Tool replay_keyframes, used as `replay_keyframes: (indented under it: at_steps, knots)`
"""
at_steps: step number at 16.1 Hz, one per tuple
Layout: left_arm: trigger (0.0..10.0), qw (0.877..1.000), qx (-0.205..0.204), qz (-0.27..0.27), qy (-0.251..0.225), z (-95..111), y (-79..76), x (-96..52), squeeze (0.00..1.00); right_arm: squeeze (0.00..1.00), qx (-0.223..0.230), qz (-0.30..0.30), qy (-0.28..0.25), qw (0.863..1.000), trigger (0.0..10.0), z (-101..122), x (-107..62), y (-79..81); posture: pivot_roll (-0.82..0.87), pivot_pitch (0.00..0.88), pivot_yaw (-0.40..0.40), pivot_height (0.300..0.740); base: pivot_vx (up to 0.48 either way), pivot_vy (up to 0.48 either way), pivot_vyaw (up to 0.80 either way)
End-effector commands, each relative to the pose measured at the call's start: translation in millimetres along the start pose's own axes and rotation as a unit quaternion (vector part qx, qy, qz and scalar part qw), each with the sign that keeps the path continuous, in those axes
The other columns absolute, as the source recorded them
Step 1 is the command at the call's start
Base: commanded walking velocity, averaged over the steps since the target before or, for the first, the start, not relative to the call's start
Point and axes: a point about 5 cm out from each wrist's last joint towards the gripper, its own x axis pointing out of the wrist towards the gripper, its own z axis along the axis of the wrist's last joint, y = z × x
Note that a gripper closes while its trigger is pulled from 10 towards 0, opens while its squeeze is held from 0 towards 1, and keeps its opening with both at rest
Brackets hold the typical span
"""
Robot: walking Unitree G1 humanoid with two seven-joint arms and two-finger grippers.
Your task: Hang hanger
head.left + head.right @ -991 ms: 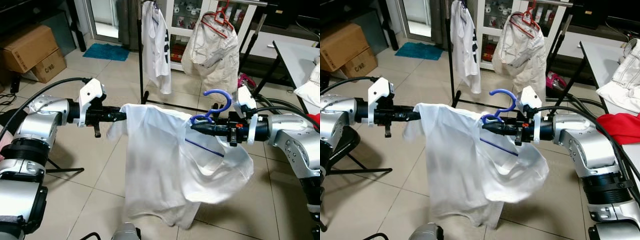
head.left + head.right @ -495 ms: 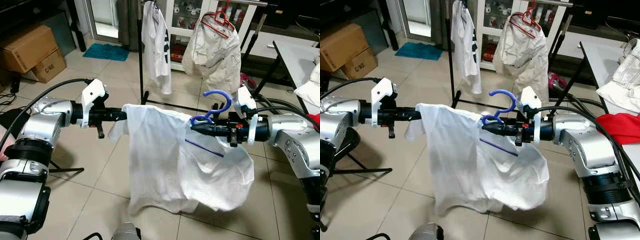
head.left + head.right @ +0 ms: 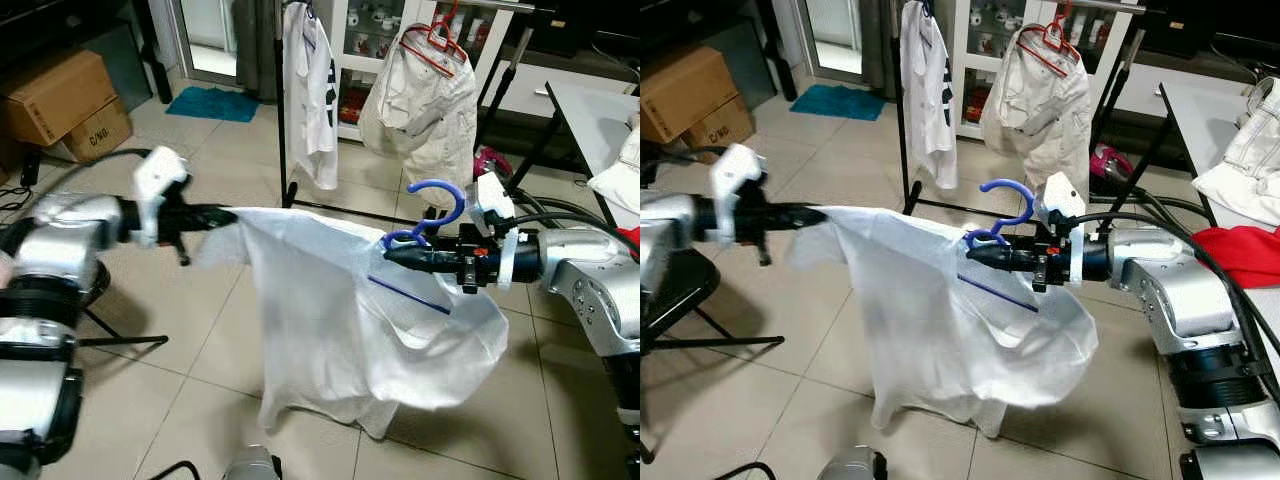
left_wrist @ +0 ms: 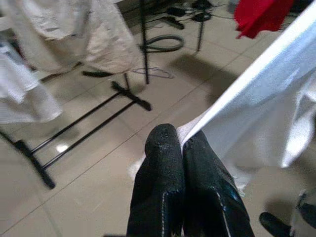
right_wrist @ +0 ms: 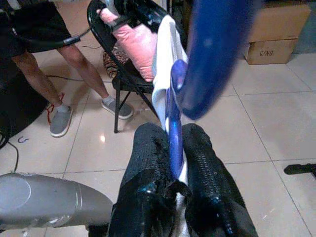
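We find the right gripper [image 3: 392, 249] held out at chest height over the tiled floor [image 3: 180, 350], its two black fingers [image 5: 148, 163] pinched together on the blue hanger [image 3: 432, 212] just below the hook, which curls upward above the fingertips. In the right wrist view the blue bar of the hanger runs straight up between the two fingers, with white cloth caught alongside it. The white shirt [image 3: 335, 320] hangs from that grip, and a thin blue line across the cloth below the right gripper looks like the hanger's arm lying inside it. The left gripper [image 3: 222, 212] is well off to the robot's left at about the same height; we note some blur on that arm. Its fingers [image 4: 163, 168] are pressed together on a corner of the white shirt, as the left wrist view shows plainly, and the cloth is drawn out taut between the two grippers, with the rest sagging toward the floor without reaching it. Beyond the shirt stands a black clothes rack [image 3: 279, 100] carrying a white garment [image 3: 315, 90] and a cream garment [image 3: 425, 100] on a red hanger [image 3: 442, 32]. Cardboard boxes [image 3: 65, 105] sit at far left. In the right wrist view a person's legs [image 5: 54, 84] stand beside a black chair [image 5: 123, 79].
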Motion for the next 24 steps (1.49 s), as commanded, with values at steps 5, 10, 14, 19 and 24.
replay_keyframes:
  at_steps: [5,10,14,19,24]
  knots:
    - [0.0,0.995,0.004,0.093,0.028,-5,19.1,-29.6,0.00,0.00,-0.013,-0.009,0.002,1.000,10.0,4,-6.6,-2.8,0.09,0.000,-0.004,0.740,0.000,0.000,0.00]
    - [0.0,0.974,0.032,0.208,0.085,-14,36.1,-51.5,0.00,0.00,-0.015,-0.008,0.004,1.000,10.0,4,-6.8,-3.4,0.08,0.000,-0.005,0.740,0.000,0.000,0.00]
    - [0.0,0.963,0.036,0.245,0.110,-21,39.8,-55.6,0.00,0.00,-0.017,-0.009,0.004,1.000,10.0,5,-6.9,-3.3,0.08,0.000,-0.004,0.740,0.000,0.000,0.00]
    - [0.0,0.955,0.042,0.255,0.147,-32,39.0,-57.1,0.00,0.00,-0.019,-0.009,0.003,1.000,10.0,5,-6.8,-3.1,0.08,0.000,-0.004,0.740,0.000,0.000,0.00]
    - [10.0,0.981,0.007,0.192,0.037,-13,33.5,-32.9,1.00,0.00,-0.020,-0.005,0.000,1.000,10.0,6,-2.5,-2.8,0.08,0.000,-0.006,0.740,0.000,0.000,0.00]
